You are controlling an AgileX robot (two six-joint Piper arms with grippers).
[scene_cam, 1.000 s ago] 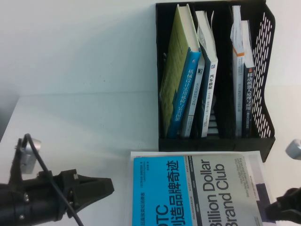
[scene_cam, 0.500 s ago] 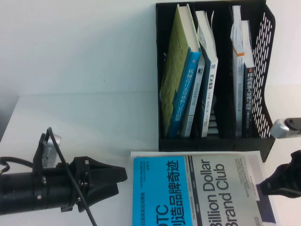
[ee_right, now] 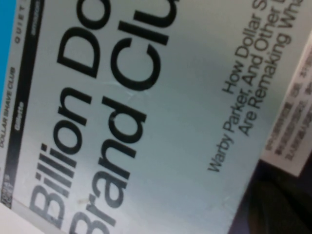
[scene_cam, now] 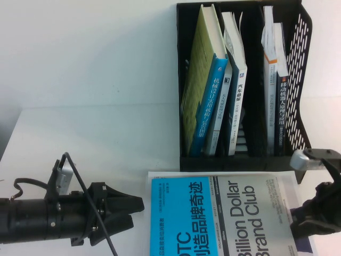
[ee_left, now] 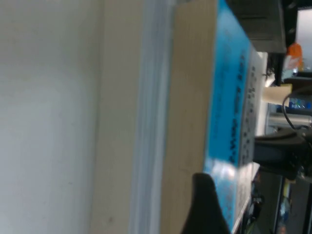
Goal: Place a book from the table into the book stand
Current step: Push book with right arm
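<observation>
While the book point(scene_cam: 224, 216) lies flat, cover up, at the lower centre of the high view, both arms flank it from opposite sides, which reads as a two-handed pickup in preparation. It rests on top of another white-edged book or sheet point(scene_cam: 160, 176) whose border shows around it, and that stack sits on the table point(scene_cam: 96, 149) just in front of the book stand point(scene_cam: 303, 74), which fills the upper right of the frame.

At the lower left, the left gripper point(scene_cam: 133, 212) points toward the book's blue edge, its jaws spread apart with nothing between them, one tip level with the cover and the other lower. The left wrist view explains the pose: it looks along the thick page block point(ee_left: 187, 107), with one dark fingertip point(ee_left: 207, 204) close by the blue cover, so the fingers seem set to straddle the book's thickness.

At the lower right edge, the right gripper point(scene_cam: 305, 224) sits just beside the grey half of the cover; whether its jaws are parted or closed I cannot tell. Its wrist camera sees mainly the grey cover lettering point(ee_right: 97, 122) at close range.

Inside the stand, several books point(scene_cam: 205, 85) already lean in the left and right slots, while a middle slot looks freer, probably the likeliest destination.
</observation>
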